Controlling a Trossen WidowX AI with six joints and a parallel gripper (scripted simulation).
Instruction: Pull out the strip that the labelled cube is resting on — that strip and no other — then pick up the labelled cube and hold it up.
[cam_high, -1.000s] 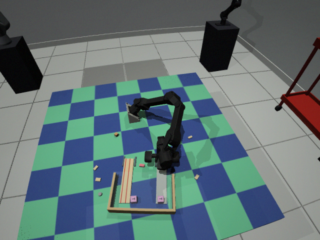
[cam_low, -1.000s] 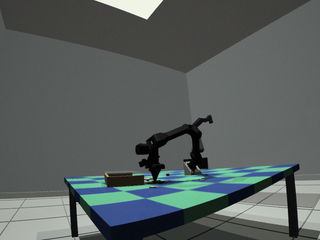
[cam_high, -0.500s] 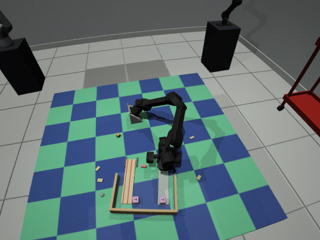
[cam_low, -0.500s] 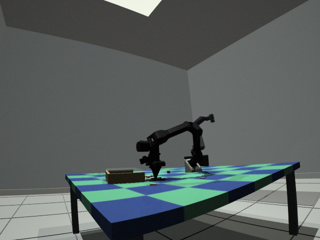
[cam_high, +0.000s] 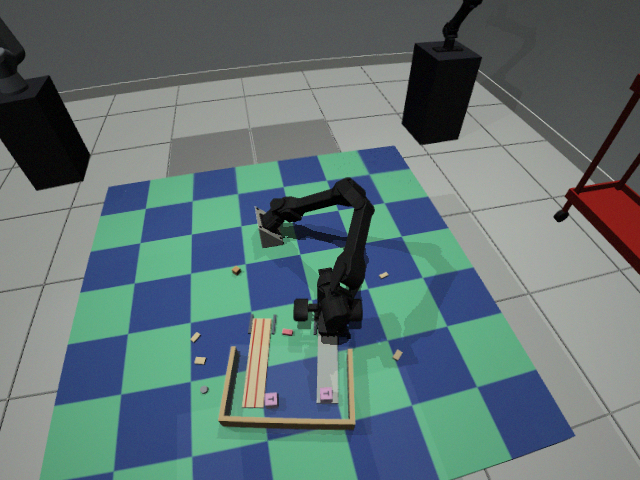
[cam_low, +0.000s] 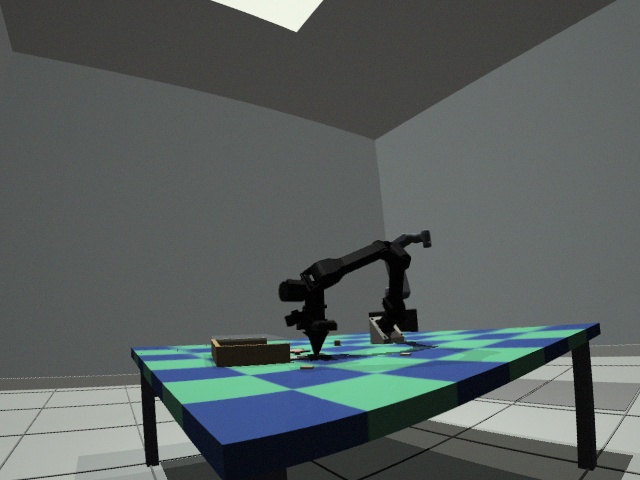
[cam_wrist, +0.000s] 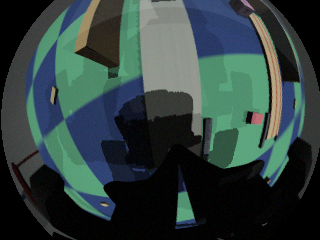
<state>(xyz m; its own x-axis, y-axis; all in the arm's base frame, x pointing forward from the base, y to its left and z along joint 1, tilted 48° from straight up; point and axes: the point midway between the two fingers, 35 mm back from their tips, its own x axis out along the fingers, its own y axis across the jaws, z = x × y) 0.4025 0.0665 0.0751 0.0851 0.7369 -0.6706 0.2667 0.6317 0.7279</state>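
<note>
- Labelled cube (cam_high: 326, 394): pink, dark letter on top, sits on the far-from-arm end of the grey strip (cam_high: 327, 373), inside the wooden frame (cam_high: 287, 421), near its closed side.
- Grey strip runs from the cube out through the frame's open side; its near end is under the end effector (cam_high: 329, 336).
- Second pink cube (cam_high: 271, 398) lies inside the frame just beside the end of the striped wooden strip (cam_high: 257, 362), touching or nearly so; can't tell if it overlaps.
- Striped strip lies parallel to the grey strip, close to the frame's other side wall.
- Surface (cam_high: 155, 310): blue/green checker top on dark legs; grey tiled floor, grey walls, bright ceiling panel.
- Around the frame: small red block (cam_high: 287, 332) between the two strips' outer ends, several tan blocks (cam_high: 199, 360) scattered, one small grey disc (cam_high: 204, 389). Nothing lies on the grey strip between cube and end effector.
- Room: two black pedestals (cam_high: 439, 90), red cart (cam_high: 610, 206) at the edge.
- Arm (cam_high: 356, 232): base on a grey mount (cam_high: 268, 229), elbow raised, forearm reaching to the frame, wrist pointing straight down.
- End effector closed, fingers together, tip down at the grey strip's outer end; whether a thin strip edge is pinched, can't tell.
</note>
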